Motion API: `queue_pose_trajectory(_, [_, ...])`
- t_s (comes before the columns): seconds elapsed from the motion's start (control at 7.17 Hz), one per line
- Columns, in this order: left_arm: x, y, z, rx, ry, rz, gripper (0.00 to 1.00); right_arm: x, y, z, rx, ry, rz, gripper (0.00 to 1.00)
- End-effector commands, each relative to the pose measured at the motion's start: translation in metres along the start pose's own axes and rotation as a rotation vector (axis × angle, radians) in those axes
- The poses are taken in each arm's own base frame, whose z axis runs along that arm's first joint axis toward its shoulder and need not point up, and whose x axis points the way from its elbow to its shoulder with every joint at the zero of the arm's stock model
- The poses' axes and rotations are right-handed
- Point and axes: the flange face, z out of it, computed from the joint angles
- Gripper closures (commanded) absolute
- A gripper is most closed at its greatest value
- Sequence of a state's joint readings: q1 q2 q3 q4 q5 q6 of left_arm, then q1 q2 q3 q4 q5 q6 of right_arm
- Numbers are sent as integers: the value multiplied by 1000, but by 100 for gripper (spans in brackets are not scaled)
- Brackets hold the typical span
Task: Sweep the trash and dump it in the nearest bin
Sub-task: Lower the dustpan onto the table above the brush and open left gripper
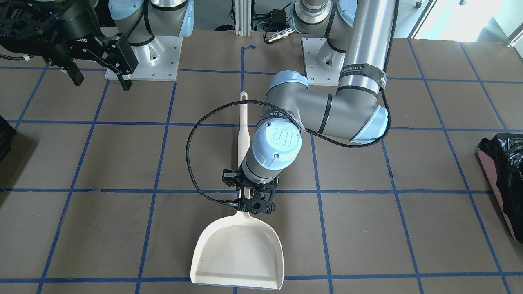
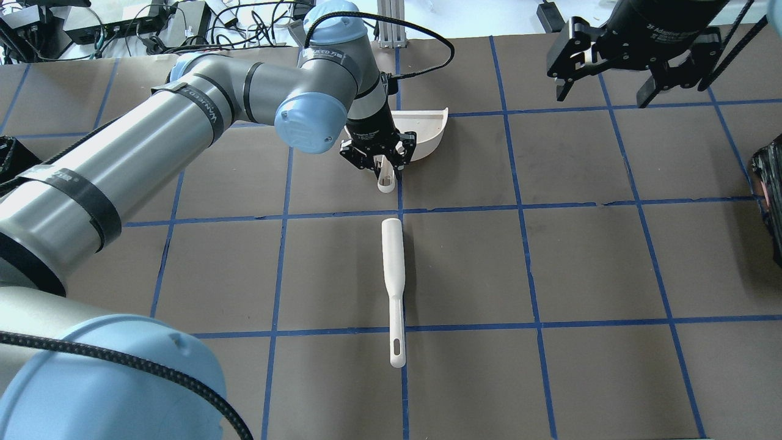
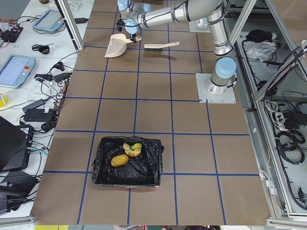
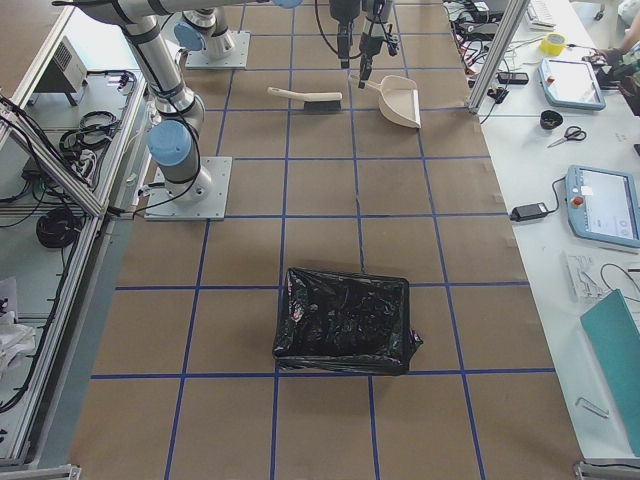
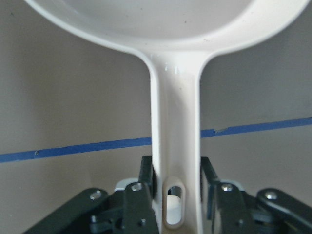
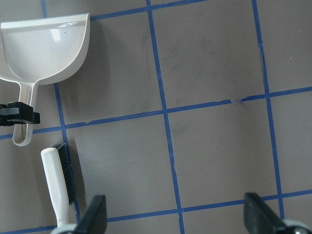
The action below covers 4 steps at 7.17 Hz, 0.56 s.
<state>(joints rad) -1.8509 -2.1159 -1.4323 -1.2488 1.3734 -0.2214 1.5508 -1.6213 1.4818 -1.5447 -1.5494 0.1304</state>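
Observation:
The trash lies inside the bin [image 3: 98, 165], a black-bag-lined container at the table's left end: a golden-brown lump [image 3: 119, 160] and a pale peel with a yellow-green wedge [image 3: 132, 149]. The bin's pink side shows in the front view [image 1: 500, 183]. My left gripper [image 2: 383, 166] is shut on the handle of the cream dustpan [image 2: 426, 127], which is held above the table; the wrist view shows the fingers [image 5: 147, 170] against the handle [image 5: 175, 112]. My right gripper [image 2: 611, 76] is open and empty, held high above the table. The cream brush [image 2: 394, 275] lies on the table.
A second black-lined bin [image 4: 345, 322] stands at the table's right end; its edge shows in the overhead view [image 2: 771, 183]. The arm bases [image 1: 143, 57] are at the table's back. The brown table has blue tape grid lines.

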Motion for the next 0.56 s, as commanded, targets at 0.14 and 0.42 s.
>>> queue_pose_trajectory(0.14, [7, 3, 0, 7, 1, -25, 28, 0, 0, 0, 0, -3, 0, 0])
queue_pose_trajectory(0.42, [9, 4, -4, 12, 3, -24, 0, 0, 0, 0, 0, -3, 0, 0])
